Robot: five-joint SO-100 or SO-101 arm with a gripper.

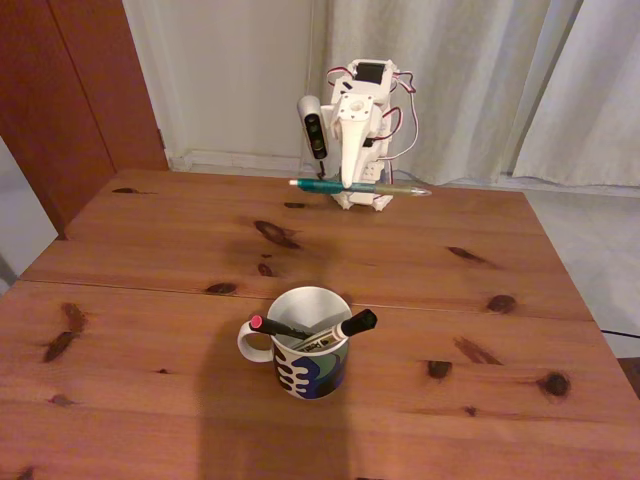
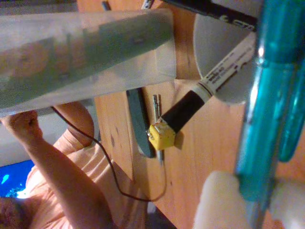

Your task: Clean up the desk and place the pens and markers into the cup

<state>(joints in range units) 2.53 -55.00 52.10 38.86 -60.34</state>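
- Gripper (image 1: pixel 349 186) near the desk's (image 1: pixel 150 330) far edge, jaws clenched on the teal pen (image 1: pixel 360 186) mid-barrel, held level.
- Pen likely light, stiff, slick; may swivel.
- Mug (image 1: pixel 312 362) toward the near edge holds the black pen (image 1: pixel 278 327) and marker (image 1: pixel 343 330).

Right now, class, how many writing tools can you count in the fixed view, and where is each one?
3. The black pen and the white marker stand tilted in the cup. The teal pen is held crosswise in the gripper, above the desk. Others may be hidden inside the cup.
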